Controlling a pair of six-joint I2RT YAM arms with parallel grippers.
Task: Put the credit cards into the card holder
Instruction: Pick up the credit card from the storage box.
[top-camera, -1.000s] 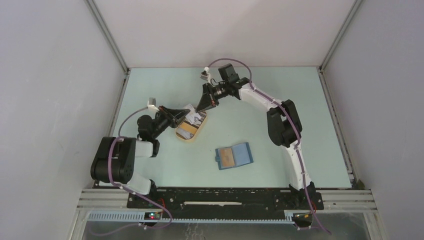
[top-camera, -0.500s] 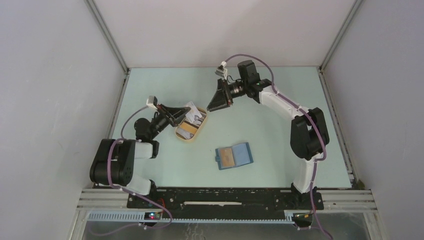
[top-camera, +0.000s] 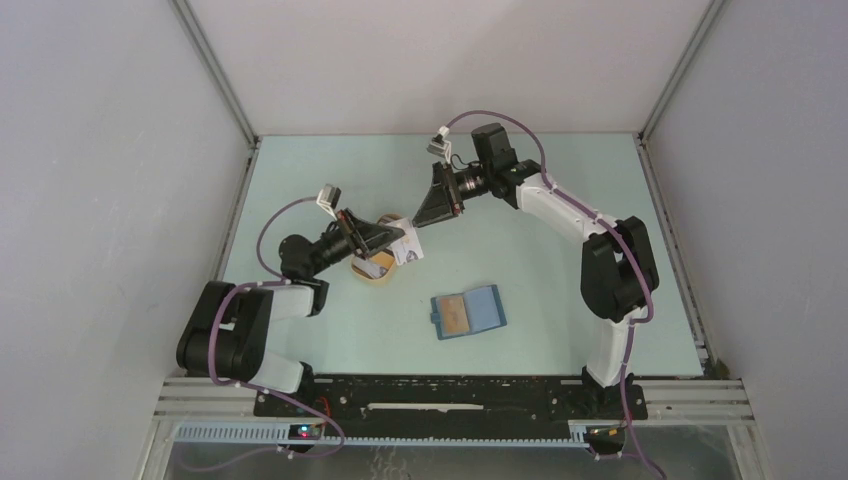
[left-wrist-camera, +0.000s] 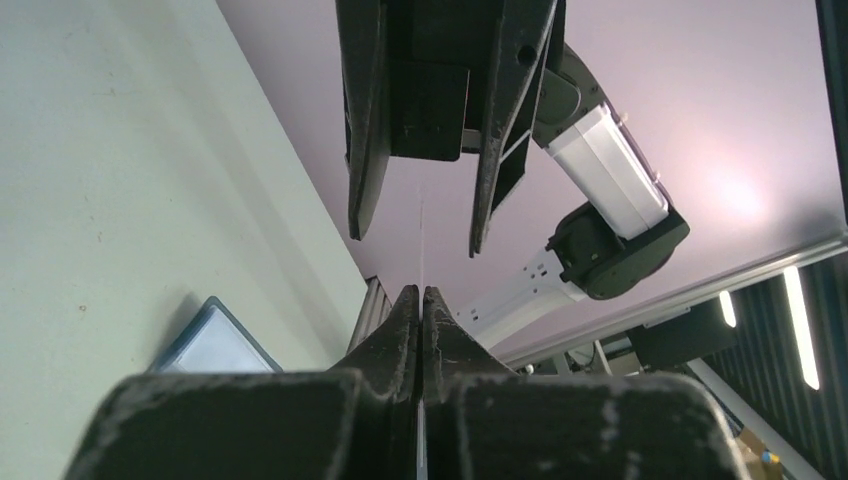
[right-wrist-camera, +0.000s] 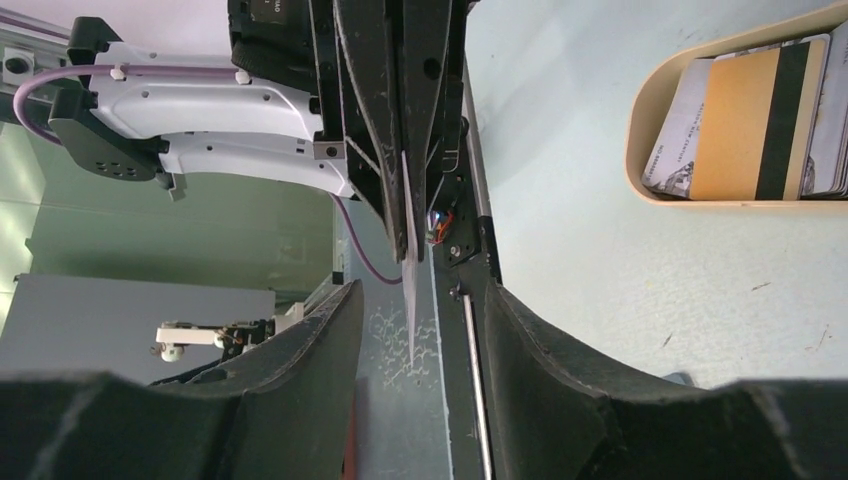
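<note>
Left gripper (top-camera: 396, 240) is pinched tight on one pale card (top-camera: 408, 247), edge-on to both wrist cameras, near the tan tray (right-wrist-camera: 640, 140). I see the right gripper (top-camera: 422, 217) spread wide, fingers either side of that card's free end. Other cards (right-wrist-camera: 745, 125) lie in the tray; the blue card holder (top-camera: 468, 312) lies open on the table (top-camera: 580, 175), well apart.
</note>
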